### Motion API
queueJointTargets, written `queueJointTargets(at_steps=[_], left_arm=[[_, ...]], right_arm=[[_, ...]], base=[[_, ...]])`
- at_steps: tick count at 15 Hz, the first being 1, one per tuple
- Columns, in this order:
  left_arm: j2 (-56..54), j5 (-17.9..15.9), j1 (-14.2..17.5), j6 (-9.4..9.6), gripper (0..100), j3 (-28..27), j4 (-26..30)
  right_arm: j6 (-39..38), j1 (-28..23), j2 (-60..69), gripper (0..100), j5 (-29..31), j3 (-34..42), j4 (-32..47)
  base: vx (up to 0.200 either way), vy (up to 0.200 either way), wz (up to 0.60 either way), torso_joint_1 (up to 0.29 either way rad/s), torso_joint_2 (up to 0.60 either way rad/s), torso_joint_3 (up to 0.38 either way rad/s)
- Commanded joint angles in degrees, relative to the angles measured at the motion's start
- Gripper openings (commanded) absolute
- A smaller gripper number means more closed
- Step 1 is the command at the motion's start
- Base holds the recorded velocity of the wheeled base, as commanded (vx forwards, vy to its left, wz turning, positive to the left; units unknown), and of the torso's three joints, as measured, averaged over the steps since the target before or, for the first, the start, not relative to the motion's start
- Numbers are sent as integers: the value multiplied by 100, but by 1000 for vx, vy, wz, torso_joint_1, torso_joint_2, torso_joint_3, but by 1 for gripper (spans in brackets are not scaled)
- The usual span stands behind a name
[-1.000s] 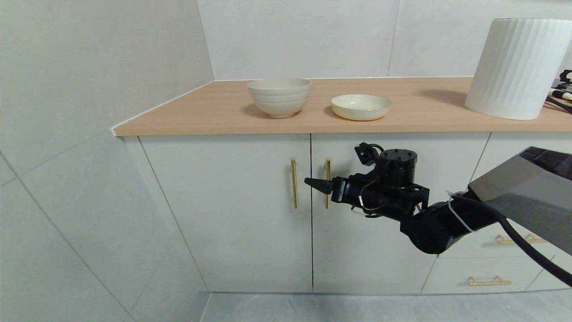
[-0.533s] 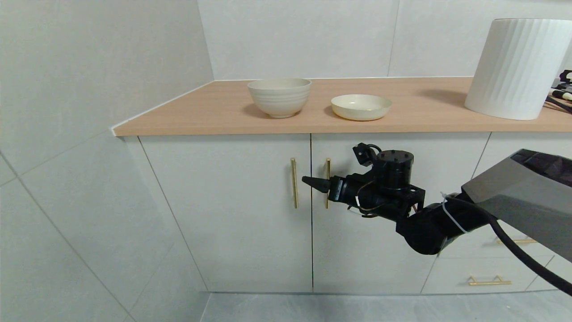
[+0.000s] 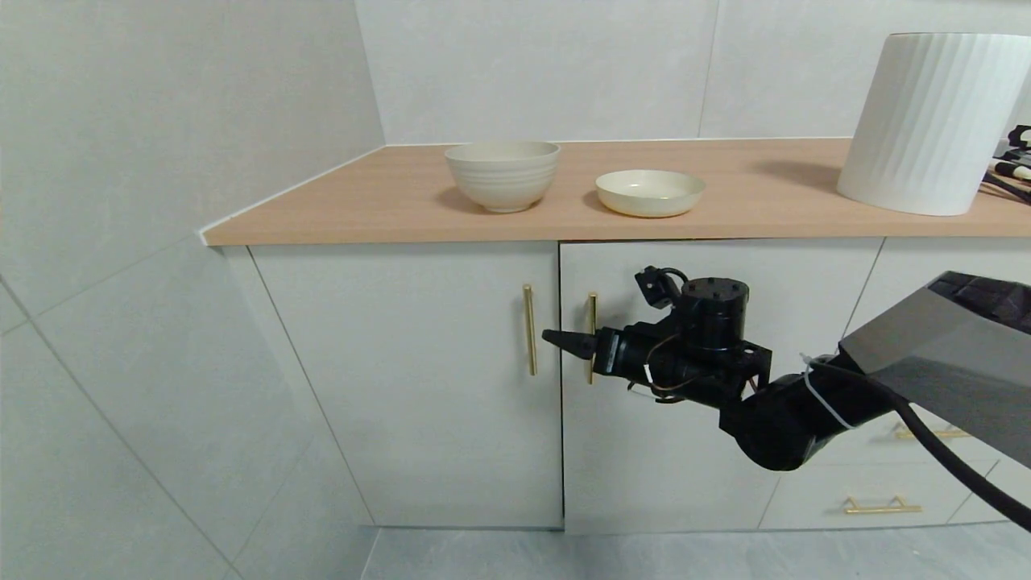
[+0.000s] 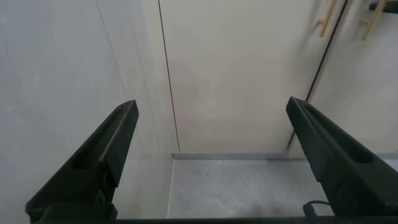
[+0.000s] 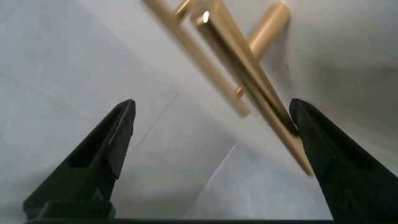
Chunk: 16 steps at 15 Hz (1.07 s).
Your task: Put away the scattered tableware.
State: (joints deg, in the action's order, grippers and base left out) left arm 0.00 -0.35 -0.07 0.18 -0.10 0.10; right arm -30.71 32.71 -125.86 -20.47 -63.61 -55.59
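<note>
Head view, tableware: a cream ribbed bowl [image 3: 502,173] and a paler shallow dish [image 3: 650,192], both round, sit on the wooden countertop [image 3: 362,201].
Head view, place: the bowl is near the picture's 12 o'clock. The dish lies at the bowl's 3 o'clock, near it but apart.
Head view, pointing: both stand upright with mouths up. Being round, neither has a long axis.
Head view, right gripper [image 3: 568,340]: it is at about 7 o'clock of the dish, below the counter edge. It lies level with its tips pointing to 9 o'clock, at the right handle [image 3: 592,310].
Head view, doors: the right door [image 3: 668,451] stands slightly ajar and the left door [image 3: 403,387] is flush. Both gold handles, including the left handle [image 3: 528,329], run 12 to 6.
Head view, surroundings: a ribbed white container [image 3: 934,121] stands at 3 o'clock of the dish, well apart.
Left wrist view, left gripper [image 4: 211,104]: its fingers are spread wide with nothing between them. Beyond them are the left door [image 4: 236,74] and the grey floor [image 4: 249,186].
Right wrist view, right gripper [image 5: 211,112]: it is released and not clamped. The right handle [image 5: 249,81] slants between the spread fingers [image 5: 329,162] and touches one of them. The left handle [image 5: 186,43] lies behind it.
</note>
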Motion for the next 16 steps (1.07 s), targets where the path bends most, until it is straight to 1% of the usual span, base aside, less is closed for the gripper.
queueJointTargets(at_steps=[1,3,4,6,7,8,9,10,11,12,13,14,15,16], left_arm=[[0,0,-1,-1,100,1,-1],[0,0,-1,-1,100,1,-1],[0,0,-1,-1,100,1,-1],[0,53,-1,-18,100,10,-27],[0,88,-1,-27,100,1,-265],[0,53,-1,-36,100,-8,-713],[0,-79,-1,-18,100,-34,-889],[44,-536,-1,-18,100,-289,-678],[167,-905,-1,-27,100,-614,-317],[844,-1380,-1,-115,100,-1432,447],[1468,-1608,-54,-150,100,-1933,764],[2276,-1828,-116,-150,100,-2381,790],[3015,-1969,-133,-124,100,-2803,772],[3814,-2162,-160,-115,100,-3348,772]], right_arm=[[-5,43,219,100,-80,156,-5],[-5,43,369,100,-142,341,31],[-5,43,474,100,-274,472,39],[-41,43,958,100,-862,965,48],[-67,43,1239,100,-1117,1272,48],[-111,43,1494,100,-1284,1562,39],[-164,43,1696,100,-1416,1782,39],[-181,43,1863,100,-1574,1975,13],[-181,43,2004,100,-1662,2098,13],[-181,52,2232,100,-1794,2318,13],[-181,60,2390,100,-1926,2511,4],[-181,78,2592,100,-2075,2775,4],[-181,78,2733,100,-2137,2960,4],[-181,78,2891,100,-2163,3144,4]], base=[[0,0,0,0,0,0],[0,0,0,0,0,0],[0,0,0,0,0,0],[0,0,0,0,0,0],[0,0,0,0,0,0],[0,0,0,0,0,0],[0,0,0,0,0,0],[0,0,0,0,0,0],[0,0,0,0,0,0],[0,0,0,0,0,0],[0,0,0,0,0,0],[0,0,0,0,0,0],[0,0,0,0,0,0],[0,0,0,0,0,0]])
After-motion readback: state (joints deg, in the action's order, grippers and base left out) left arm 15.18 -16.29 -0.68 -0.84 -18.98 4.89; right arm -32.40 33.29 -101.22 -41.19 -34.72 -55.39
